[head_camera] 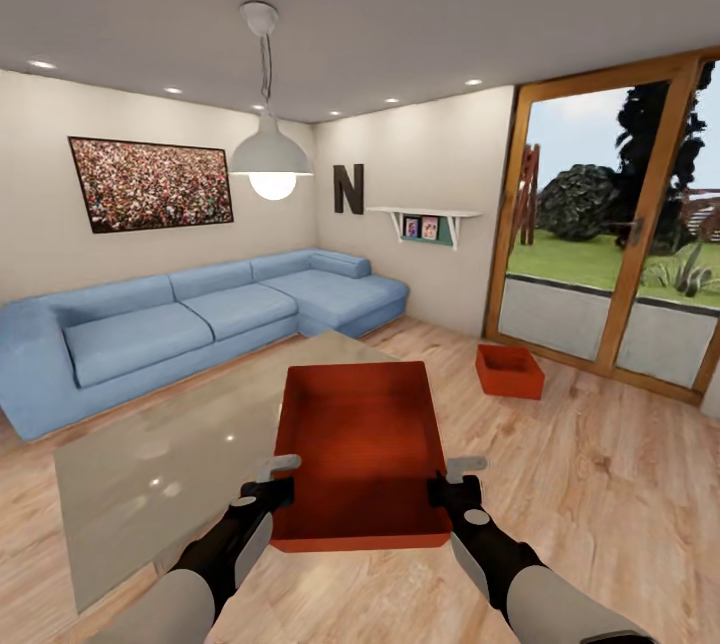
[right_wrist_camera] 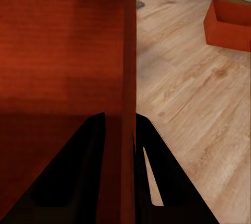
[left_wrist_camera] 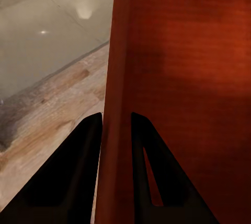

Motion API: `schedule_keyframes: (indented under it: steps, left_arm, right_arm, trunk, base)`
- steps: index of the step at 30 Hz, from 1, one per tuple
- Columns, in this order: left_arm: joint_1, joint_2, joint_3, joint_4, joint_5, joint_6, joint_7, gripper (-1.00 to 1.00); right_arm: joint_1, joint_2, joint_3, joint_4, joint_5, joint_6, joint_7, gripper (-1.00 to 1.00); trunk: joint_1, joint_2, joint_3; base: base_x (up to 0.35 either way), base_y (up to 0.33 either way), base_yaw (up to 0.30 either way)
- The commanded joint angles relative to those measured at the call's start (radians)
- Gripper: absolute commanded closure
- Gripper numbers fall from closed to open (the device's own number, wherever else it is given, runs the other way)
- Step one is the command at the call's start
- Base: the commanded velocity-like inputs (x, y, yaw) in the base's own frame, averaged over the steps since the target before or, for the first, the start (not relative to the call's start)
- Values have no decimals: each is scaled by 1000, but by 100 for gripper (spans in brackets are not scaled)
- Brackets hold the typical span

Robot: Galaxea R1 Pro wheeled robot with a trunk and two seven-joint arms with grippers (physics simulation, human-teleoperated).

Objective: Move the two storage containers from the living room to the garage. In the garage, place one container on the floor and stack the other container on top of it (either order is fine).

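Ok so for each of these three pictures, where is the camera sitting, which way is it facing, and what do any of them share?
Head view: on the robot's head, looking forward and down across the living room at the blue sofa; both arms show, left gripper and right gripper clamping the held container.
Left wrist view: on the left arm, looking along its fingers astride a container wall.
Right wrist view: on the right arm, fingers astride the opposite wall.
Shared: head and right wrist views both see the second container on the wood floor.

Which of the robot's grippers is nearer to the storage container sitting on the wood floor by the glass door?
Right. The right gripper clamps the held container's wall on the side facing the floor container; the left gripper clamps the far wall.
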Motion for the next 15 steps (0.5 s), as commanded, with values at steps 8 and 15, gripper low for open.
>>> schedule_keyframes:
  steps: [8,15]
  left_arm:
    - [0,8,-17,-3,-12,-58,42,100]
    - [0,8,-17,-3,-12,-58,42,100]
  right_arm:
    - [-2,-1,-14,2,-29,0,-3,100]
    - [-2,0,-13,2,-29,0,-3,100]
  trunk:
    - [0,-1,-2]
    - [0,-1,-2]
  base:
    - [0,0,269]
    - [0,0,269]
